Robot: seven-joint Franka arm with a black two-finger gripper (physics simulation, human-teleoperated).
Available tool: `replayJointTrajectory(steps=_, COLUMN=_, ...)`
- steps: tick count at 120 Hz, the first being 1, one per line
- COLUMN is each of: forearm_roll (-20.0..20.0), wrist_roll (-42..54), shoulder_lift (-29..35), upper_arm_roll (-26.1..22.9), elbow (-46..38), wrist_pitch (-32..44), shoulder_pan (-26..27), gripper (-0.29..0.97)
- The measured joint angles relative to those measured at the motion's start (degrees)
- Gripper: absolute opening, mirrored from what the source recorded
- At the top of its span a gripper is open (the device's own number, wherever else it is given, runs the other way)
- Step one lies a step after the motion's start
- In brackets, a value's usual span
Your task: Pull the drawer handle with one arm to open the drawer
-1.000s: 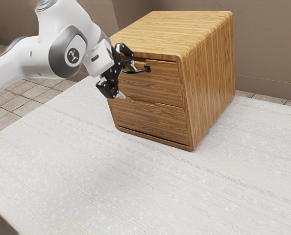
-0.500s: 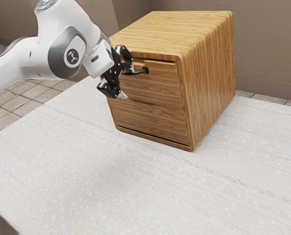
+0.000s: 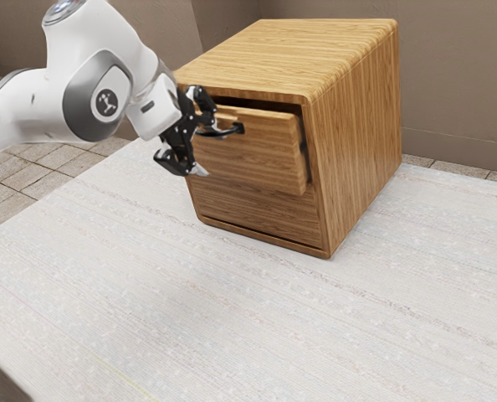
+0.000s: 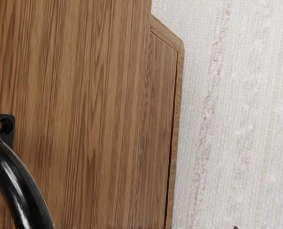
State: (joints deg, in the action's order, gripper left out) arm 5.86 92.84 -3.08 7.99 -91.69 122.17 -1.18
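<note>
Your end effector [image 3: 200, 132] open, fingers above and below handle [image 3: 228, 130], not clamping. Handle on top drawer [image 3: 261, 151], partly out of cabinet [image 3: 353, 126]. Bare tabletop [image 3: 232, 318] on near side and toward exterior view's right.

Pale wood-grain desk [image 3: 232, 318]; grey-beige tiled floor [image 3: 23, 167] beyond it; plain brown walls [image 3: 458, 67] with baseboard [image 3: 458, 144]; even light.

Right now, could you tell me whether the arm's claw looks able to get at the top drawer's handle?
Likely yes: the claw sits right at the black handle on the front of the partly open top drawer, and nothing stands between them.
</note>
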Motion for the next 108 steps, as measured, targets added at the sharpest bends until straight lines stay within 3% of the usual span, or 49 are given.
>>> replayJointTrajectory(steps=108, forearm_roll=-0.5, wrist_roll=-1.0, shoulder_lift=13.4, upper_arm_roll=0.2, elbow=-14.7, wrist_pitch=1.0, shoulder_pan=0.1, gripper=0.48)
